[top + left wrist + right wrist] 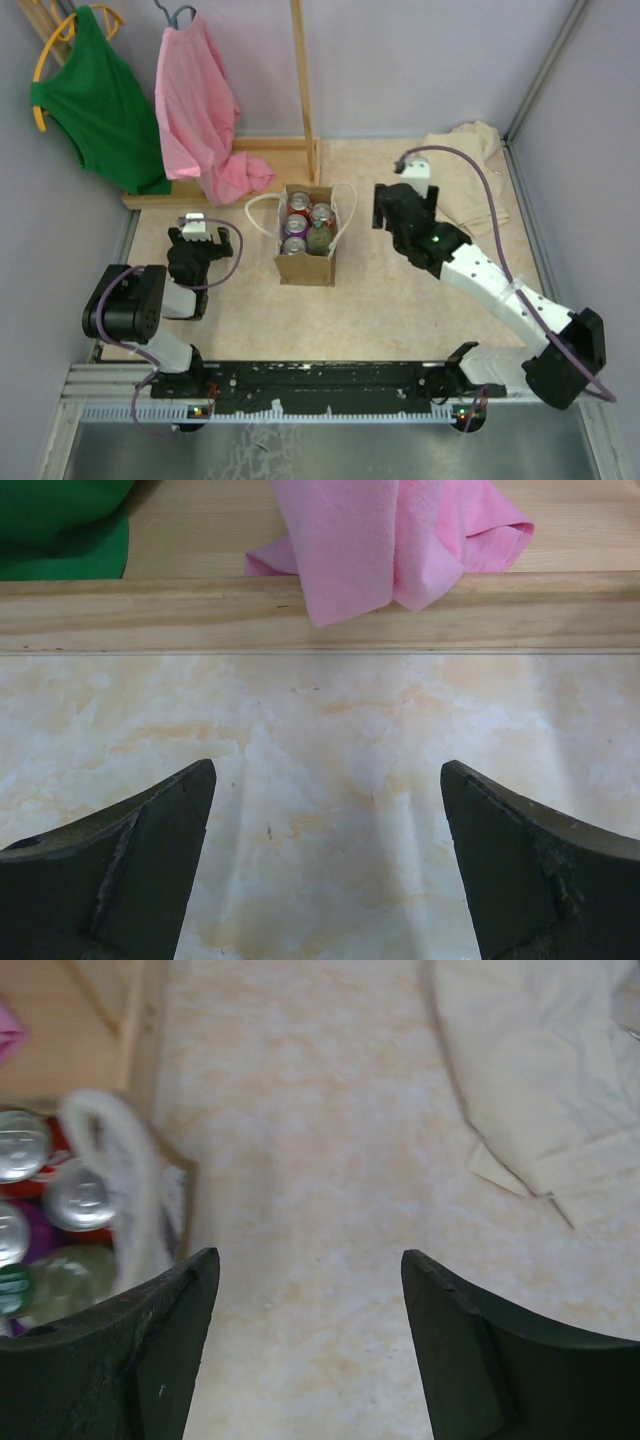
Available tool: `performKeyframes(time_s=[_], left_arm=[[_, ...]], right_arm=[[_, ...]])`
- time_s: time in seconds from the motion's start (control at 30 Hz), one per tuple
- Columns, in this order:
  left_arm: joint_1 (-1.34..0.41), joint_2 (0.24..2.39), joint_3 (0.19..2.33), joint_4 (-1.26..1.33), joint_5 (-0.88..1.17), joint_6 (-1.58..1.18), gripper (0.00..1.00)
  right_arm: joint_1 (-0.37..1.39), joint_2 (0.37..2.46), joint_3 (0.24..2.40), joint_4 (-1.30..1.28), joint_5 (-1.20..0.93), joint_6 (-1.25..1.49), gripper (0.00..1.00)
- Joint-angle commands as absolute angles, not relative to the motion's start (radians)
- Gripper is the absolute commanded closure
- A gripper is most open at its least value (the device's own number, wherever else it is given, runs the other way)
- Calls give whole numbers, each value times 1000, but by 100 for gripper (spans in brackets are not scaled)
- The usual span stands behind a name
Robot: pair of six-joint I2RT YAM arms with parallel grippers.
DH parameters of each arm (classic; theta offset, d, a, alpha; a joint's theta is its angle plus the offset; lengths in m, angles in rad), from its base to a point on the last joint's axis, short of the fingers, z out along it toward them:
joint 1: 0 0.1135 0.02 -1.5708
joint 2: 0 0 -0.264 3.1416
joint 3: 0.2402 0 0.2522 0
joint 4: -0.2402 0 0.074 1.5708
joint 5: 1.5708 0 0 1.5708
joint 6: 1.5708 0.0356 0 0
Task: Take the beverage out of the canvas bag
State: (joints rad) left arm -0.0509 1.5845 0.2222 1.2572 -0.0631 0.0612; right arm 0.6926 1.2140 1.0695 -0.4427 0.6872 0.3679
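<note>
The bag (305,268) stands upright at mid-table between the two arms, its top open, with several cans (300,203) and a green bottle (318,238) upright inside and a white handle (262,206) looped out to each side. The left gripper (325,780) hangs over bare table (320,720) left of the bag, fingers spread apart and empty, facing the rack base (150,610). The right gripper (310,1255) hangs just right of the bag, fingers likewise apart and empty, near a cream cloth (540,1070).
</note>
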Motion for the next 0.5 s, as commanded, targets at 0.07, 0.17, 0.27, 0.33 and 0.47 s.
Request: performKeyframes(time_s=[0.07, 0.17, 0.27, 0.33, 0.47], left_arm=[[-57, 1595, 241, 1284, -66, 67, 0], [-56, 1596, 241, 1283, -65, 67, 0], [-57, 1595, 241, 1284, -66, 67, 0], [-56, 1596, 241, 1283, -65, 66, 0], [-57, 1595, 241, 1284, -65, 67, 0]], right_arm=[[937, 1333, 1353, -484, 814, 278, 34], [995, 1375, 1404, -467, 756, 257, 42], [1015, 1414, 1408, -444, 672, 261, 43], [1018, 1444, 1402, -441, 624, 274, 42], [1026, 1511, 1394, -444, 586, 290, 42]])
